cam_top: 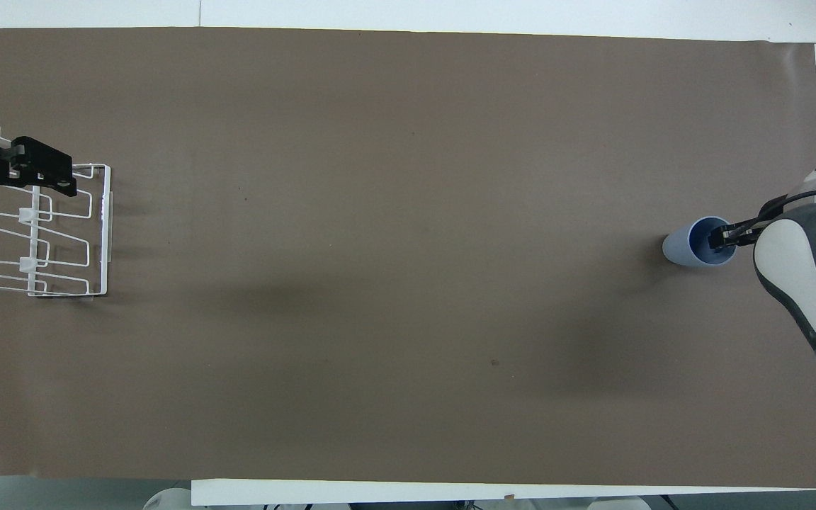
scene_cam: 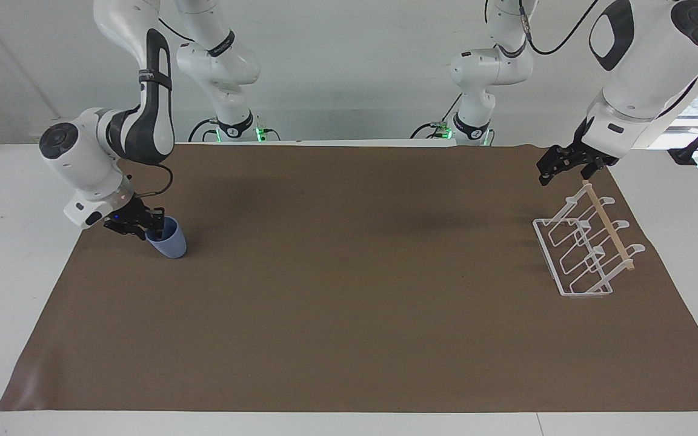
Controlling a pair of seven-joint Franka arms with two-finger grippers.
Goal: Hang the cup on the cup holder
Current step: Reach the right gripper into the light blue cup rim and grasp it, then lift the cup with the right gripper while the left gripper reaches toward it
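The light-blue cup point(scene_cam: 168, 243) stands upright on the brown mat at the right arm's end of the table; it also shows in the overhead view point(cam_top: 678, 249). My right gripper point(scene_cam: 146, 231) is closing and down at the cup's rim, with one finger inside the cup point(cam_top: 722, 236) and the other outside its wall. The white wire cup holder point(scene_cam: 576, 257) with its wooden rod stands at the left arm's end point(cam_top: 100, 234). My left gripper point(scene_cam: 565, 174) is open and waits in the air over the holder.
The brown mat point(scene_cam: 349, 272) covers most of the white table. Nothing else stands on it between the cup and the holder.
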